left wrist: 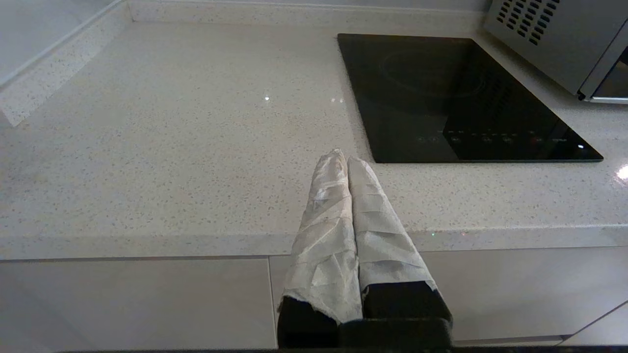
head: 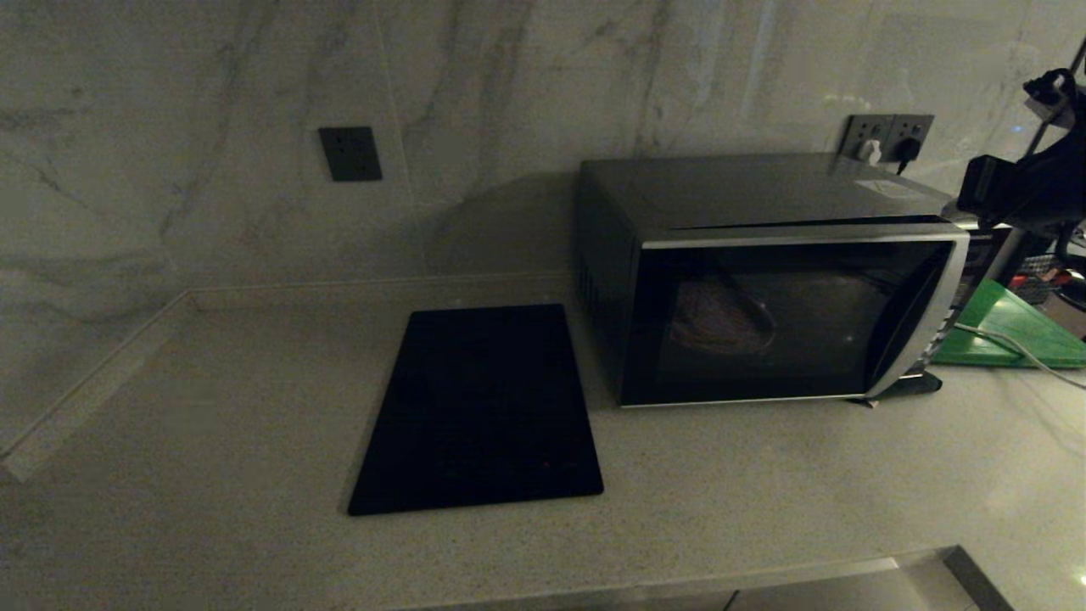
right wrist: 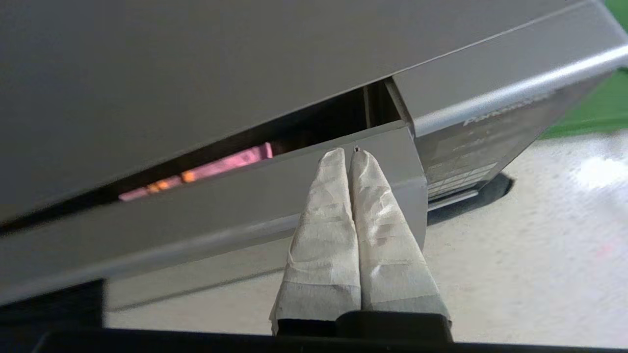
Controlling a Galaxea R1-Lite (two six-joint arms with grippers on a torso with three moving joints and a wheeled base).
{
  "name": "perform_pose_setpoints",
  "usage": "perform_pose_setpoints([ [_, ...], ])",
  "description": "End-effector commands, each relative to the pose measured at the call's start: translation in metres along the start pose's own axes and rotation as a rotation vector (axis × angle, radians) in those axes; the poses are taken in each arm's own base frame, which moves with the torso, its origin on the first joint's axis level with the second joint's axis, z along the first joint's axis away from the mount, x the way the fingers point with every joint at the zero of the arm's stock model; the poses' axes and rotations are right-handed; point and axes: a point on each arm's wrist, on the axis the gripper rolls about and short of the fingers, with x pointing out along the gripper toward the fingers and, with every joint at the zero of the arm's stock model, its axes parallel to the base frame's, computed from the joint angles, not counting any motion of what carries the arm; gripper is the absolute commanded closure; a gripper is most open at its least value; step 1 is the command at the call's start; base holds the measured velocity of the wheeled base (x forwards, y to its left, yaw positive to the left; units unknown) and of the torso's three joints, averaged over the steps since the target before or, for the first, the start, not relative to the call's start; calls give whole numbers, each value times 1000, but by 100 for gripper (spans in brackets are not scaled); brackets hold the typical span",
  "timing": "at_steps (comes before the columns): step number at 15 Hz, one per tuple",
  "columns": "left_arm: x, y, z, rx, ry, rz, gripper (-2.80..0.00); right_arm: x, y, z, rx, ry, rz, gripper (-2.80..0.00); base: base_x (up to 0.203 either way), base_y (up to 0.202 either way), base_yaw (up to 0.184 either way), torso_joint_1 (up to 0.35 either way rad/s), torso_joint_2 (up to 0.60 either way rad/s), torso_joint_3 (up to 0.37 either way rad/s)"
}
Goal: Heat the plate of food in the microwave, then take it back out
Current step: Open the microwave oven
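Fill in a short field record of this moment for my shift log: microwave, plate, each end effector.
microwave: on counter, door slightly ajar
plate of food: inside the microwave, glimpsed through the door gap
right end effector: shut, tips at the door's top edge, holding nothing
left end effector: shut, idle at the counter's front edge
black cooktop: flat on the counter, beside the microwave

Microwave [head: 764,288] at the counter's [head: 212,441] right-rear; cooktop [head: 479,412] just left; board [head: 1010,335] right; plate of food [head: 721,327] seemingly inside.

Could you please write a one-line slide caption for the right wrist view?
Shut right gripper at the top edge of the microwave door, slightly ajar, with the plate of food glimpsed through the gap.
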Motion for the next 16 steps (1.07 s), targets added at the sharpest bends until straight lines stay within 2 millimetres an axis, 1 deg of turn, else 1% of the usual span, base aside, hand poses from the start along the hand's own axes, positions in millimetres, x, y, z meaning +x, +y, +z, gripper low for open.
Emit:
perform_pose_setpoints([
  [1,0,0,0,-1,1,1,0,9,-2,-4,-40,21,-6,0,0,0,0,0,0,0],
  [4,0,0,0,-1,1,1,0,18,-3,-4,-62,4,-4,0,0,0,0,0,0,0],
  [7,0,0,0,-1,1,1,0,16,-3,-3,-79,-1,-4,0,0,0,0,0,0,0],
  [9,0,0,0,-1,1,1,0,6,-2,-3,-78,21,-10,0,0,0,0,0,0,0],
  [12,0,0,0,-1,0,1,0,-15,-2,-16,-60,172,-29,0,0,0,0,0,0,0],
  [14,0,0,0,-1,1,1,0,-36,0,-23,-52,268,-22,0,0,0,0,0,0,0],
  [16,0,0,0,-1,1,1,0,-64,5,-24,-32,309,97,0,0,0,0,0,0,0],
])
